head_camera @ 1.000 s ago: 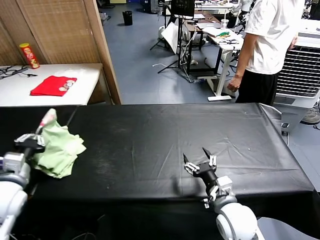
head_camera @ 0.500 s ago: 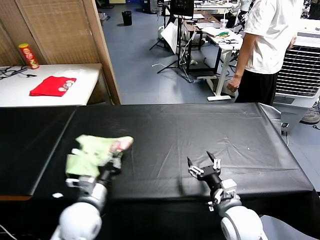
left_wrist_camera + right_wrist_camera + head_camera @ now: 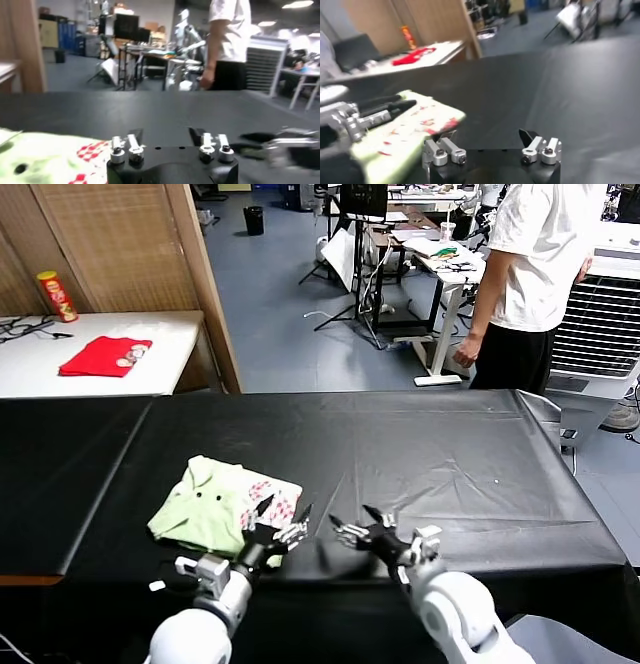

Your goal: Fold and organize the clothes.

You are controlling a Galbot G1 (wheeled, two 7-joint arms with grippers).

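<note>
The clothes (image 3: 222, 505), a pale mint-green T-shirt with a red-and-white patch, lie as a loose folded bundle on the black table (image 3: 450, 464), front and left of centre. My left gripper (image 3: 284, 513) stands open just right of the bundle's patch edge, holding nothing. In the left wrist view the gripper (image 3: 165, 136) has wide-apart jaws and the clothes (image 3: 45, 159) sit beside it. My right gripper (image 3: 352, 517) is open close by, facing the left one. In the right wrist view that gripper (image 3: 487, 136) is empty, with the clothes (image 3: 405, 137) and the left gripper (image 3: 395, 106) beyond.
A white side table (image 3: 30, 369) at the back left carries a red cloth (image 3: 105, 356) and a snack can (image 3: 58, 294). A wooden partition (image 3: 200, 274) stands behind it. A person in a white T-shirt (image 3: 540, 264) stands beyond the table's far right corner.
My left gripper carried the clothes from the table's far left to the front middle, then opened and let them go. The right gripper shifted a little to the left.
</note>
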